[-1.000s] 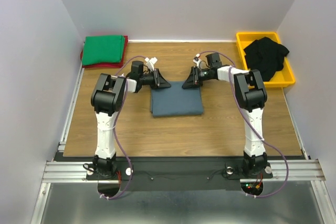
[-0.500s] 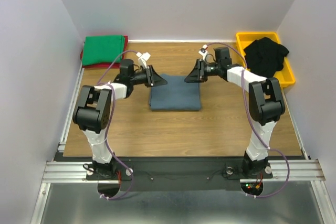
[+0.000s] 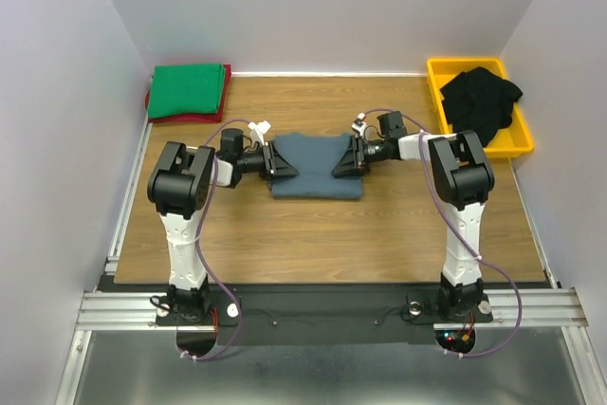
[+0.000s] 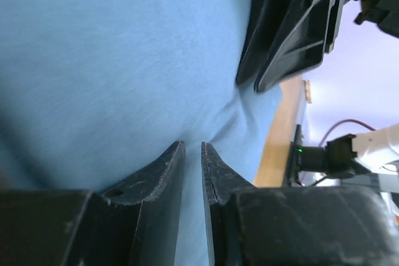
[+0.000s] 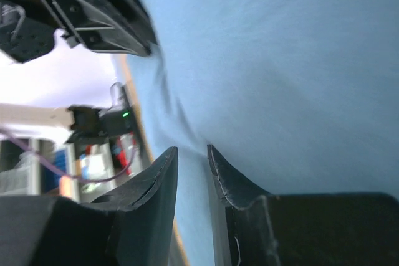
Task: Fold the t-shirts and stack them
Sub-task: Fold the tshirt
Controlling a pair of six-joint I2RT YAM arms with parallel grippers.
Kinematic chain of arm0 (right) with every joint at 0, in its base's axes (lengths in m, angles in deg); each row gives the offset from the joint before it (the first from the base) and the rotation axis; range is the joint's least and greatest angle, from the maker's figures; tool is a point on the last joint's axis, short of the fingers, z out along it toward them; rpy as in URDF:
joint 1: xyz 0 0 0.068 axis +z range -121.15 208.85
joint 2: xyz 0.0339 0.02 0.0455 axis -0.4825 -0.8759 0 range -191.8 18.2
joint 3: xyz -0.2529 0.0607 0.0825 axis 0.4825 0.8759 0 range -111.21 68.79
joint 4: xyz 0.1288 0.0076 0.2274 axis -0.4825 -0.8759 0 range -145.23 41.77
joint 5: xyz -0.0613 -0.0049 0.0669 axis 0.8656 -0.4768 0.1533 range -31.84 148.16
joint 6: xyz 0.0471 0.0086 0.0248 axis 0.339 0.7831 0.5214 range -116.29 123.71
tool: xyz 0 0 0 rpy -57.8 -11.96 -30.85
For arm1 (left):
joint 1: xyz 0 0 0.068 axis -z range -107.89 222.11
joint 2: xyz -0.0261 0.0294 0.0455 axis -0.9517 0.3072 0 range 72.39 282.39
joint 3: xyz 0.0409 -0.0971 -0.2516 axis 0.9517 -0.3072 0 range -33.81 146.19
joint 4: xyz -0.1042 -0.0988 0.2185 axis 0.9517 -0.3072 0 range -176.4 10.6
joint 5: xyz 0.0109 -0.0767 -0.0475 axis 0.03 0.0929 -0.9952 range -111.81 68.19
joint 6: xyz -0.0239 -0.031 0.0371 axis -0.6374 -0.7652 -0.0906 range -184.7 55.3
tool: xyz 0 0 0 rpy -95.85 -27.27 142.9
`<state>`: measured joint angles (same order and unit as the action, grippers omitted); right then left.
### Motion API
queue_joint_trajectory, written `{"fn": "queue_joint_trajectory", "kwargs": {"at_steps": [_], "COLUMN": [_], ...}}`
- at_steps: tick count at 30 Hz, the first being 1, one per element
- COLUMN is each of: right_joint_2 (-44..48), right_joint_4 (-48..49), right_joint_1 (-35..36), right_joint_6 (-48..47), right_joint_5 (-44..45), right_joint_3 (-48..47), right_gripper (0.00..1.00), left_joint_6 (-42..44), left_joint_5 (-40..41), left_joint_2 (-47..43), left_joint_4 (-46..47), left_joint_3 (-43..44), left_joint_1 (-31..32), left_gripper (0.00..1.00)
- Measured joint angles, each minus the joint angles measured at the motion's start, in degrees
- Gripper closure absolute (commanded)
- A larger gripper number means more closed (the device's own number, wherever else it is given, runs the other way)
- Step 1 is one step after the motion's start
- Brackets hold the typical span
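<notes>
Plainly, the blue-grey shirt [image 3: 316, 177] lies folded at the centre of the top view, in the middle of the bench [image 3: 313, 234]. The left jaws sit on its left side and the right jaws on its right, facing each other. Each pair stands a narrow slit apart, tips against cloth that puckers toward them; whether a fold is caught I cannot tell. The main risk, I judge, is a grip on the top layer only, so that lifting would peel the fold open. Uneven pull from the two sides could skew or bunch it. The green shirt [image 3: 188, 92] lies over the red shirt [image 3: 152, 107] at upper left, and a sagging carry could land crooked there.
</notes>
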<state>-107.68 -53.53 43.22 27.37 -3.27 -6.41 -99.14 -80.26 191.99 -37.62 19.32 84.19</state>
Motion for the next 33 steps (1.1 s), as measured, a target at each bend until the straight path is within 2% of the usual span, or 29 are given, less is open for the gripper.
{"fn": "queue_joint_trajectory", "kwargs": {"at_steps": [5, 8, 11, 13, 18, 24, 30, 33], "right_joint_2": [3.06, 9.09, 15.87, 17.99, 14.23, 4.81, 4.87, 6.71], "right_joint_4": [-3.87, -4.96, -5.35, -4.94, -4.63, -4.96, -5.84, -9.07], "right_joint_1": [-1.62, -1.62, -0.59, 0.92, 4.07, 2.73, 0.00, -1.20], "right_joint_6": [-2.78, -2.95, -2.95, -3.15, -4.31, -5.81, -7.61, -10.21], "right_joint_5": [1.64, 1.88, 1.29, 0.76, 0.28, -1.16, -1.79, 0.26], "right_joint_3": [-0.68, 2.12, 4.20, 4.74, 5.38, 8.02, 8.57, 8.61], "right_gripper": [0.66, 0.66, 0.66, 0.65, 0.67, 0.67, 0.68, 0.66], "left_joint_6": [4.04, 5.53, 6.12, 5.84, 4.96, 4.74, 7.67, 12.66], "left_joint_5": [0.17, 0.31, -0.13, -0.46, -0.79, -2.40, -4.94, -3.61], "left_joint_2": [-3.45, -10.43, -17.70, -19.52, -15.54, -5.27, -5.38, -8.74], "left_joint_4": [-3.72, -6.03, -6.08, -4.66, -1.81, -2.34, -5.14, -10.75], "left_joint_3": [-1.31, -4.98, -7.06, -7.50, -8.87, -8.81, -8.61, -8.63], "left_joint_1": [-2.21, -2.43, 0.20, 2.38, 5.81, 3.30, -1.46, -2.01], "left_gripper": [0.69, 0.69, 0.69, 0.69, 0.70, 0.70, 0.69, 0.64]}}
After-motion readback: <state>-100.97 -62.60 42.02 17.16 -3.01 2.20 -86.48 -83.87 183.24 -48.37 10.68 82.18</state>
